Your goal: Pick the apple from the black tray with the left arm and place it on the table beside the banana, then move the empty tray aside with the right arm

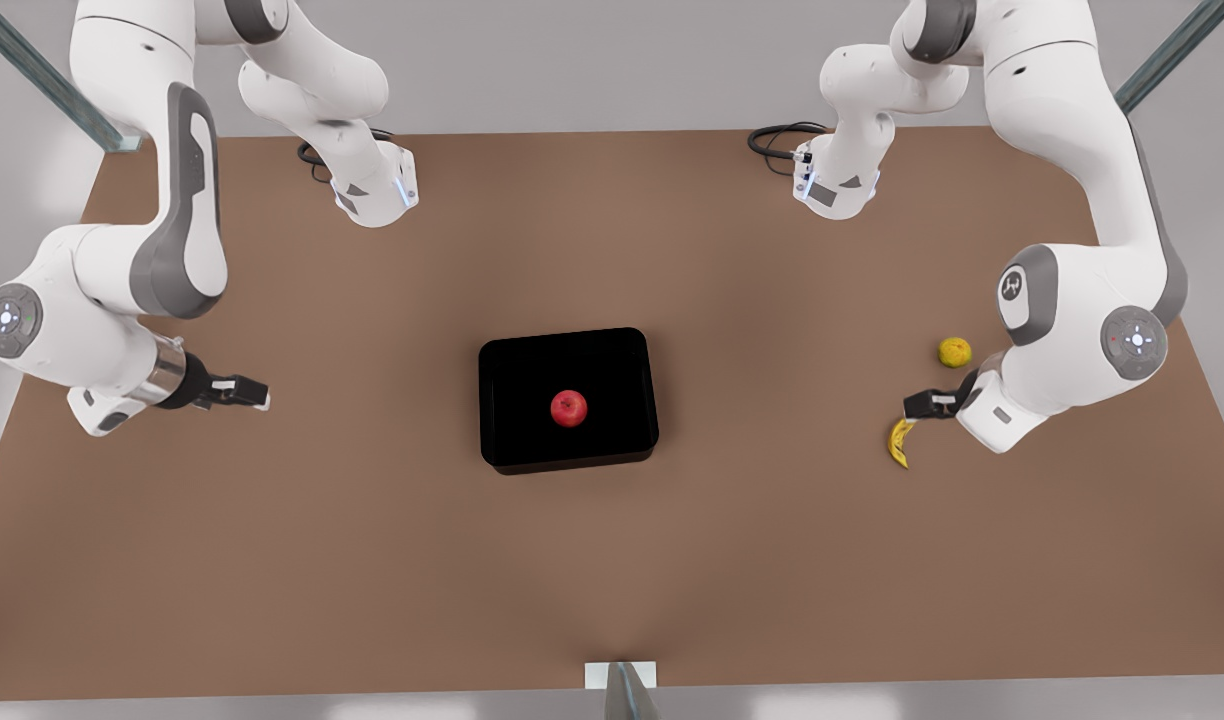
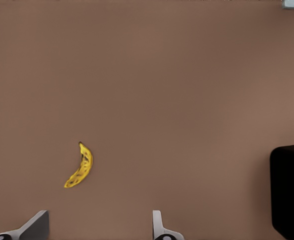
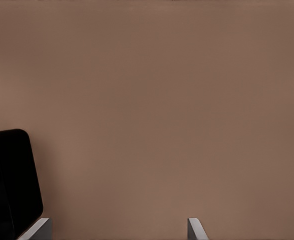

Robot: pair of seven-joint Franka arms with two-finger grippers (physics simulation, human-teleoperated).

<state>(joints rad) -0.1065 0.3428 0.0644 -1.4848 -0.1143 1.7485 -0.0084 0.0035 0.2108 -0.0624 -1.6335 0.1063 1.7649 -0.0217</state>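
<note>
The red apple [image 1: 569,408] lies near the middle of the black tray [image 1: 522,380], which sits at the centre of the brown table [image 1: 732,560]. The spotted yellow banana [image 1: 900,443] lies on the table at the front view's right. My left gripper [image 1: 917,404] hovers just above the banana [image 2: 80,166], open and empty, its fingers [image 2: 159,227] spread wide, and the tray's edge [image 2: 289,190] is off to one side. My right gripper [image 1: 257,392] waits at the front view's left, open and empty [image 3: 116,231], with a corner of the tray [image 3: 9,185] in sight.
A round yellow fruit [image 1: 955,351] sits on the table just behind the banana, close to the left arm's wrist. Both arm bases and their black cables [image 1: 777,140] stand along the table's far edge. Bare tabletop surrounds the tray on all sides.
</note>
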